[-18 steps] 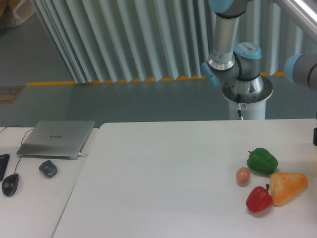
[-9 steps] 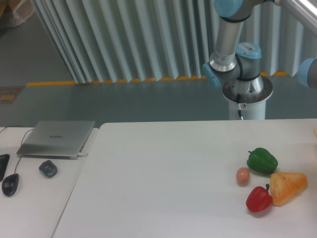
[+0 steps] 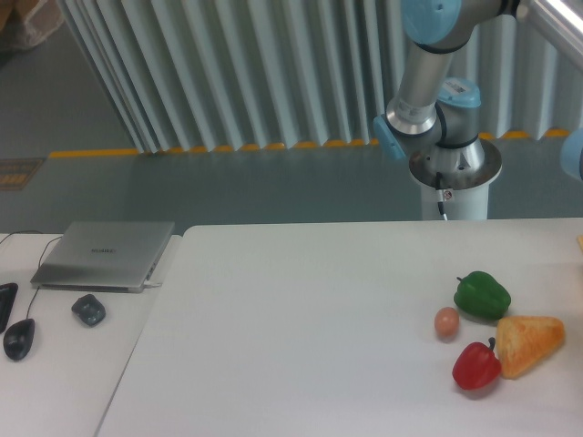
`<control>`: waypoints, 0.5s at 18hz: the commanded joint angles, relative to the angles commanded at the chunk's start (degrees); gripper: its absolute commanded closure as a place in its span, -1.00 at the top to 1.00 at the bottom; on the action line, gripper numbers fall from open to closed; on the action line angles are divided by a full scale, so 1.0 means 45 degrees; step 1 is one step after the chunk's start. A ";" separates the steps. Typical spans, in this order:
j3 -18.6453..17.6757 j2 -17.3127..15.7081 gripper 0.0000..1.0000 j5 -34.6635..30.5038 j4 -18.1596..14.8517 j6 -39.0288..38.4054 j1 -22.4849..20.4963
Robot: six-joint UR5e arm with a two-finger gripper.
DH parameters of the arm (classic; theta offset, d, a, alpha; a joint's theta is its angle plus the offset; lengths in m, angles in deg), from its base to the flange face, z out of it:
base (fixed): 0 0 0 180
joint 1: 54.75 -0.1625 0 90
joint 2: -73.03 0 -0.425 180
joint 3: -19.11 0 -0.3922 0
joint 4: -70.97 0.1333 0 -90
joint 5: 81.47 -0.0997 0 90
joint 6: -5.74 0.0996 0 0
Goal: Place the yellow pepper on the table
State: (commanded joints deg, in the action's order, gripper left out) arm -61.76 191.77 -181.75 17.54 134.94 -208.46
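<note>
The white table (image 3: pixel 301 319) fills the lower part of the camera view. The yellow pepper is not clearly in view; only a tiny yellowish sliver (image 3: pixel 580 242) shows at the right edge above the table, and I cannot tell what it is. My gripper is out of frame to the right. Only the arm's base (image 3: pixel 453 168), a grey link (image 3: pixel 421 73) rising from it, a blue joint at the top, a second grey link and a blue joint (image 3: pixel 574 155) at the right edge are visible.
A green pepper (image 3: pixel 482 295), a small tan egg (image 3: pixel 446 322), a red pepper (image 3: pixel 476 365) and an orange-yellow bread wedge (image 3: pixel 530 344) lie at the table's right. On the left desk sit a laptop (image 3: pixel 105 254), a dark mouse (image 3: pixel 19 338) and a dark lump (image 3: pixel 88 309).
The arm has swung right: the blue joint slid almost out of frame, the upright link tilted, and the dark part at the right edge a second ago is gone.
</note>
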 joint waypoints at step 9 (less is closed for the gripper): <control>-0.0136 0.0294 1.00 -0.0194 0.0039 0.0058 -0.0020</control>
State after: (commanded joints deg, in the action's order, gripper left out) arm -62.37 193.09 -182.63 17.71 135.20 -208.55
